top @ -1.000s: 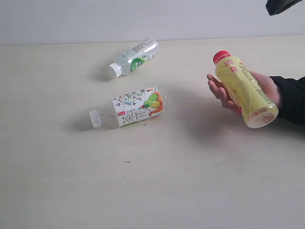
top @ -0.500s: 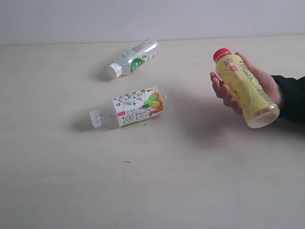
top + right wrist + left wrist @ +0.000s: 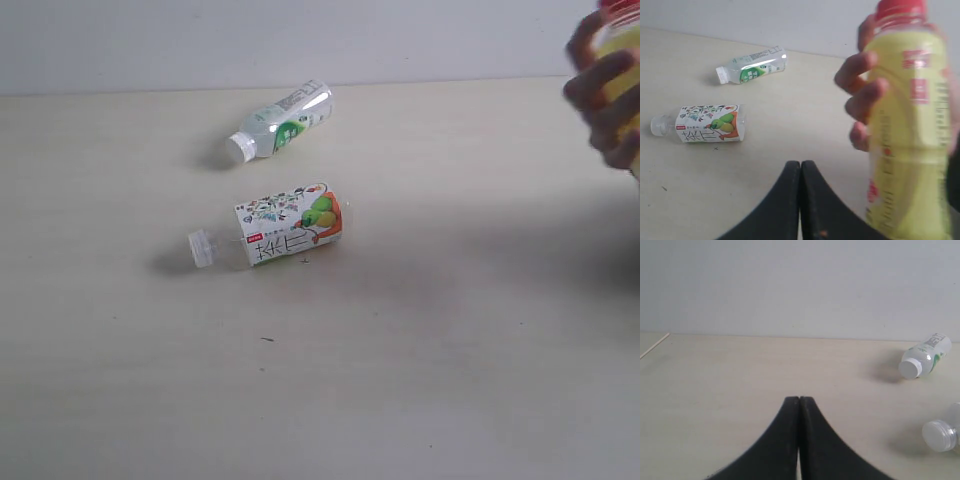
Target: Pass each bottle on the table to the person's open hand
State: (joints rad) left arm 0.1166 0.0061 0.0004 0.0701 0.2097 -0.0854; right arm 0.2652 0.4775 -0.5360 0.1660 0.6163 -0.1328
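L fingers [image 3: 785, 440] & R fingers [image 3: 786, 200] pressed together, empty; person's hand [image 3: 863, 99] grips yellow bottle [image 3: 905, 130].

In the exterior view the person's bare hand [image 3: 603, 95] is blurred and cut off by the right edge, so its fingers cannot be counted. The yellow plastic bottle with a red cap [image 3: 622, 42] in it shows only as slivers of colour. In the right wrist view that bottle is blurred, its label unreadable, its base out of the picture. The left wrist view cuts off the clear plastic bottle with a white fruit label [image 3: 941, 434], leaving only cap and neck.
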